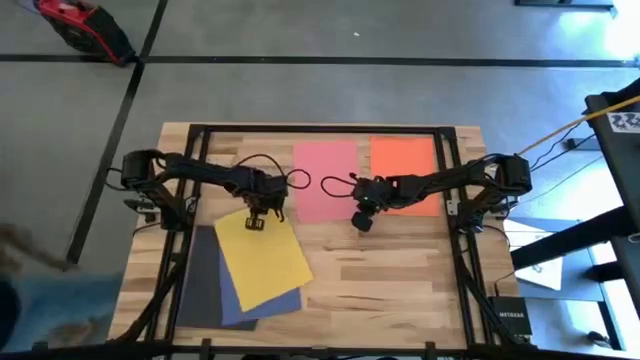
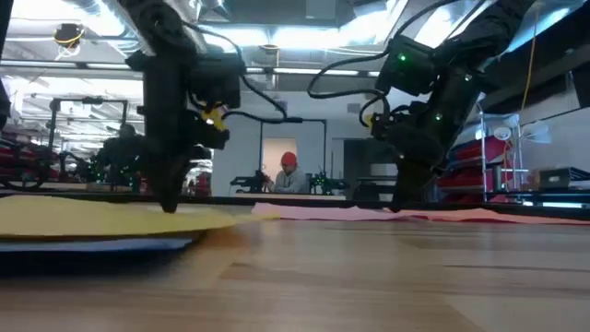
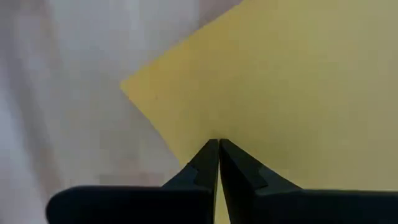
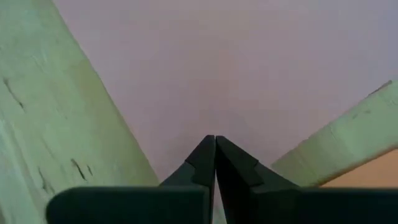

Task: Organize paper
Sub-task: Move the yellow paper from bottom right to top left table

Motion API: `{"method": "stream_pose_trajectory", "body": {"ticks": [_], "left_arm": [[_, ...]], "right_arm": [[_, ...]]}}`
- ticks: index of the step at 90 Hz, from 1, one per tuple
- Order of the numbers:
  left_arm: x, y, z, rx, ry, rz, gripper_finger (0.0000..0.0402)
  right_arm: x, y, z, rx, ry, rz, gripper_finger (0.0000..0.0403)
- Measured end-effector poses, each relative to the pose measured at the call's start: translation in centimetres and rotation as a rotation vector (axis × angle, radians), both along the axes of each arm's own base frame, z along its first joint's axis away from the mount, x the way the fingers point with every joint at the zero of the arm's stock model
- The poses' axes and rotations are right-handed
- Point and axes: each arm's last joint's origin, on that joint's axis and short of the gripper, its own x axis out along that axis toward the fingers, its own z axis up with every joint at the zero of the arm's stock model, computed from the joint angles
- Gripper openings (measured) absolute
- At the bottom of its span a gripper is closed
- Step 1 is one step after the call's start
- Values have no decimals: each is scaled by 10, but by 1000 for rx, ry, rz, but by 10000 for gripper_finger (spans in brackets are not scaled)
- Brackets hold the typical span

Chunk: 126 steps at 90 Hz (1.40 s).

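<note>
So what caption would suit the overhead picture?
Left gripper on the yellow sheet, right gripper on the pink sheet, orange sheet beside it.

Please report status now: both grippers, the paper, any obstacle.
Left gripper shut, tips on yellow sheet. Right gripper shut at pink sheet corner. Orange sheet flat beside pink. Nothing in the way.

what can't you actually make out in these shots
- High view: most of the blue sheet is hidden under the yellow sheet.
- Left wrist view: the shut left gripper meets the yellow sheet; a pinch or only a touch, unclear.
- Right wrist view: the same for the shut right gripper on the pink sheet.
- Low view: the person behind is too small to make out.
</note>
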Motion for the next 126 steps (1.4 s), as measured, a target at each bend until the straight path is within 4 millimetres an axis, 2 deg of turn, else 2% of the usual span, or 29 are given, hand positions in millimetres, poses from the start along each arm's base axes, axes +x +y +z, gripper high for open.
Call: {"method": "stream_pose_trajectory", "body": {"ticks": [24, 46, 66, 90, 105, 126], "left_arm": [[-5, 15, 0, 133, 57, -12, 0], [-10, 33, 0, 145, 68, 11, 0], [-14, 62, 1, 198, 31, 33, 0], [-29, 96, 2, 219, 19, 144, 0], [-28, 93, 7, 203, -15, 274, 0], [-26, 69, 29, 155, -76, 595, 0]], "right_arm": [[0, 0, 0, 2, -1, 1, 0], [0, 0, 0, 2, -1, 1, 0], [0, 0, 0, 3, 0, 1, 0], [0, 0, 0, 4, -1, 1, 0], [0, 0, 0, 4, -1, 0, 0], [0, 0, 0, 4, -1, 0, 0]]}}
